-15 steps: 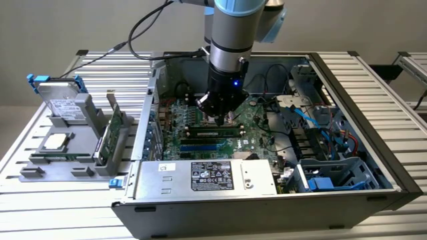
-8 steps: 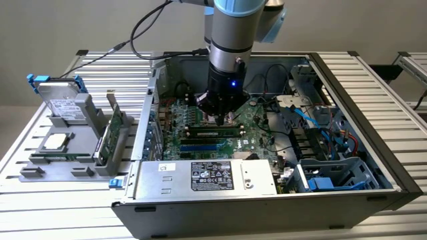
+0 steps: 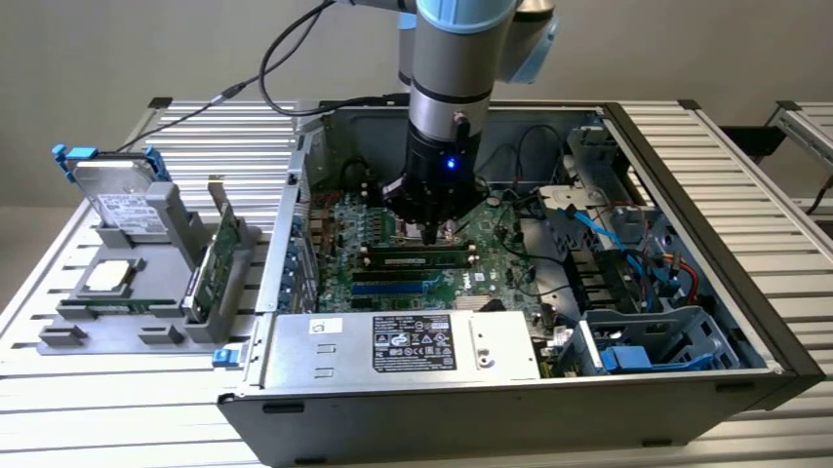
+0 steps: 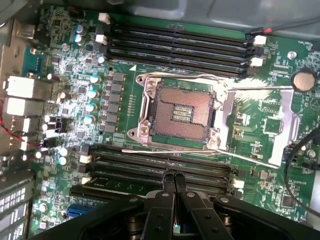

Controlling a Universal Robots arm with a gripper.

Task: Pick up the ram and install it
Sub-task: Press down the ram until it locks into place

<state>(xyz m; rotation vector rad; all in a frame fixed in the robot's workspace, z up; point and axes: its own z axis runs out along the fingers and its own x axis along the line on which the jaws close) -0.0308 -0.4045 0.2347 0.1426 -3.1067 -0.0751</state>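
The open computer case sits on the slatted desk, its motherboard exposed. The arm reaches down inside, over the memory slots beside the empty processor socket. The ram already lies in a slot just under the claw, which is clenched with nothing between its fingertips. Judging by this, pickup and placement look done; full seating cannot be confirmed.

Legible text: "DELL" on the motherboard. Label on power supply and label on hard drive: print unreadable.
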